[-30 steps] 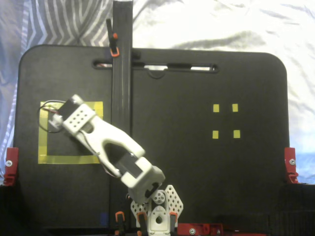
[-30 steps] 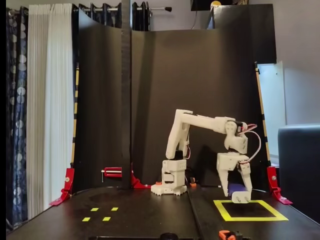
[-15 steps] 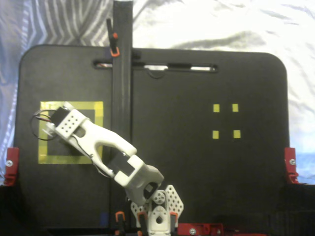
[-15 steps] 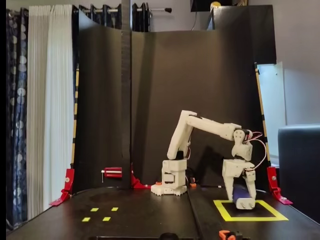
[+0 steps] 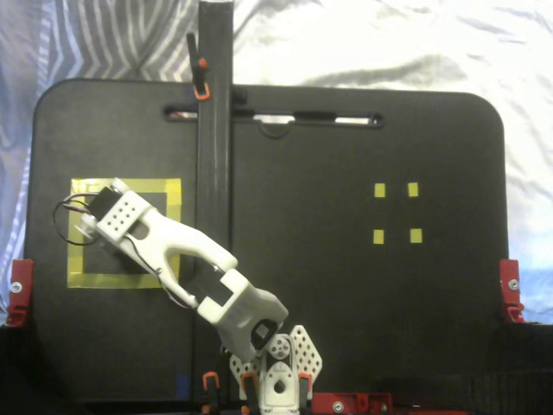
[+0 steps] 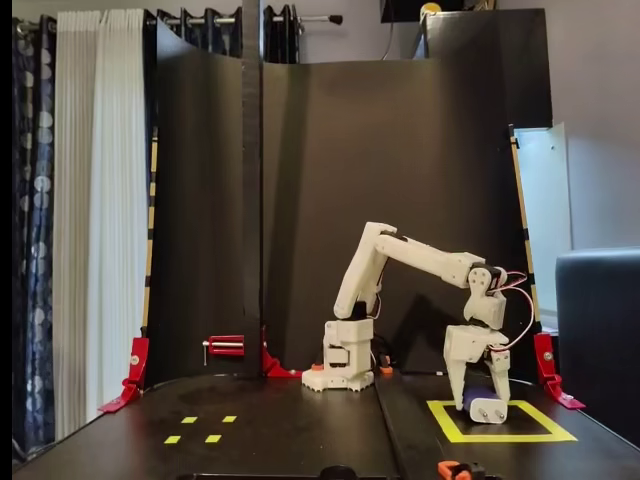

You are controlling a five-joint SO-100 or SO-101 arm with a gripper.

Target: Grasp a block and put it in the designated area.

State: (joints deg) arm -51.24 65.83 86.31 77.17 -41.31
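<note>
My white arm reaches over the designated area, a large yellow tape square (image 5: 125,281) on the black board, which also shows in a fixed view (image 6: 500,437). My gripper (image 6: 478,403) points down with its tips just above the surface inside the square. A small white and dark blue block (image 6: 467,399) shows between the fingers, and the jaws look closed on it. In the view from above, the gripper head (image 5: 102,223) covers the block, so it is hidden there.
Four tiny yellow tape squares (image 5: 380,190) sit on the board's other half, also seen in a fixed view (image 6: 187,420). A black vertical post (image 5: 213,130) crosses the board beside the square. Red clamps (image 5: 19,290) (image 5: 511,290) hold the board's edges.
</note>
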